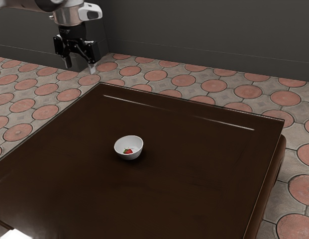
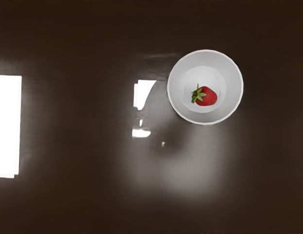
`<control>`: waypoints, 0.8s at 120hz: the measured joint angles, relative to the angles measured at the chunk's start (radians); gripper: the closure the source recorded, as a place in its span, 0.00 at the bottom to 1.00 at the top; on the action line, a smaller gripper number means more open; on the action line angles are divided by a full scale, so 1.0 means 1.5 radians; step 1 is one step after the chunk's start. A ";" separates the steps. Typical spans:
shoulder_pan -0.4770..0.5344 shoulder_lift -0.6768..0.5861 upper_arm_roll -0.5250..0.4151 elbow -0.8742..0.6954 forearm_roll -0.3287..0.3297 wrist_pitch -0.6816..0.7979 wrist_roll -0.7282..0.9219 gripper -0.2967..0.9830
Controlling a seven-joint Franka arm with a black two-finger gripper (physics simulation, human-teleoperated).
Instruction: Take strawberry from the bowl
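The gripper (image 1: 80, 65) was raised well apart from the bowl (image 1: 128, 154), its two fingers spread with nothing between them. The strawberry (image 2: 207, 96) lay inside the upright white bowl, on its bottom; the bowl stood on the dark, glossy table (image 1: 194, 184).

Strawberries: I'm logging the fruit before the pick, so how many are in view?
1. The strawberry lies inside the white bowl, on its floor, with its green leaves on. The wrist view looks straight into the bowl, and none seems hidden there.
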 joint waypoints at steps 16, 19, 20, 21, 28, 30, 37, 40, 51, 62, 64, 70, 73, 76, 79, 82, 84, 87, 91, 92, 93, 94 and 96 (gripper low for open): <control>0.012 0.000 0.000 -0.001 -0.007 -0.002 0.001 0.23; 0.013 0.000 0.000 -0.001 -0.008 -0.002 0.001 0.23; 0.013 0.000 0.000 -0.001 -0.009 -0.002 0.001 0.23; 0.014 0.000 0.000 -0.001 -0.009 -0.002 0.002 0.23; 0.015 0.000 0.000 -0.001 -0.012 -0.003 0.002 0.23; 0.015 0.000 0.000 -0.001 -0.012 -0.003 0.002 0.23; 0.011 -0.001 -0.003 0.000 -0.011 -0.003 0.001 0.23; 0.005 -0.002 -0.004 0.001 -0.011 -0.004 0.000 0.23; -0.049 -0.004 -0.006 0.005 -0.012 -0.005 -0.003 0.23; -0.090 0.016 -0.006 0.008 0.047 0.008 -0.005 0.23; -0.089 0.021 -0.005 0.008 0.061 0.012 -0.006 0.23; -0.026 0.064 -0.004 0.010 0.051 0.028 -0.008 0.24; 0.012 0.089 -0.003 0.007 0.042 0.046 -0.010 0.23; 0.035 0.108 -0.002 0.000 0.034 0.062 -0.011 0.23; 0.055 0.130 -0.002 -0.004 0.024 0.077 -0.012 0.23; 0.076 0.150 -0.003 -0.007 0.017 0.089 -0.011 0.23; 0.090 0.163 -0.003 -0.010 0.012 0.096 -0.010 0.23; 0.112 0.186 -0.003 -0.012 -0.011 0.107 -0.009 0.23; 0.129 0.212 -0.002 -0.015 -0.038 0.123 -0.009 0.23; 0.132 0.217 -0.001 -0.016 -0.043 0.127 -0.009 0.23; 0.134 0.220 -0.001 -0.018 -0.045 0.132 -0.009 0.23; 0.135 0.224 -0.001 -0.021 -0.046 0.137 -0.009 0.23; 0.135 0.229 -0.001 -0.031 -0.045 0.151 -0.009 0.23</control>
